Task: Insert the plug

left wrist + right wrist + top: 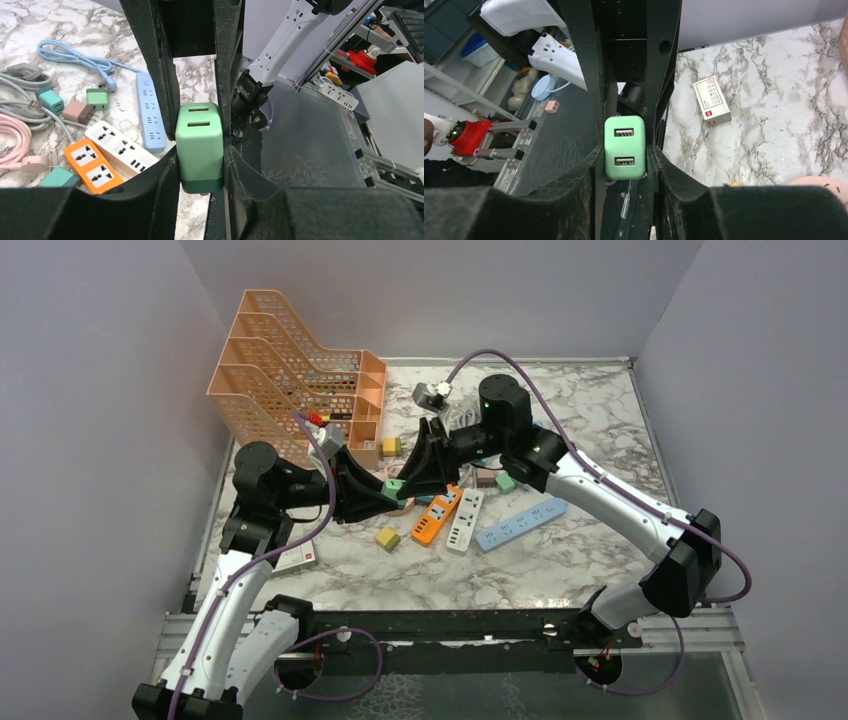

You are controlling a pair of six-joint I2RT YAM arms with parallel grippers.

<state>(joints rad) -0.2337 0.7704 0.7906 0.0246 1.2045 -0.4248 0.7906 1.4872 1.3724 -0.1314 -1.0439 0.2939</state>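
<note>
A mint-green USB charger plug (394, 487) hangs in the air between both grippers, above the table's left-middle. My left gripper (200, 167) grips its darker lower end; the plug (199, 142) fills the gap between the fingers. My right gripper (625, 160) closes on the same plug (624, 146), whose two USB ports face that camera. The two grippers (400, 488) meet nose to nose. Below lie an orange power strip (436, 514), a white one (465, 520) and a blue one (520, 523), also in the left wrist view: orange (92, 165), white (117, 146), blue (150, 112).
An orange file rack (290, 380) stands at the back left. A yellow block (388, 539), a small white box (295, 558), several small adapters (97, 97) and coiled cables (30, 107) lie around the strips. A grey plug and cable (435, 396) lie at the back.
</note>
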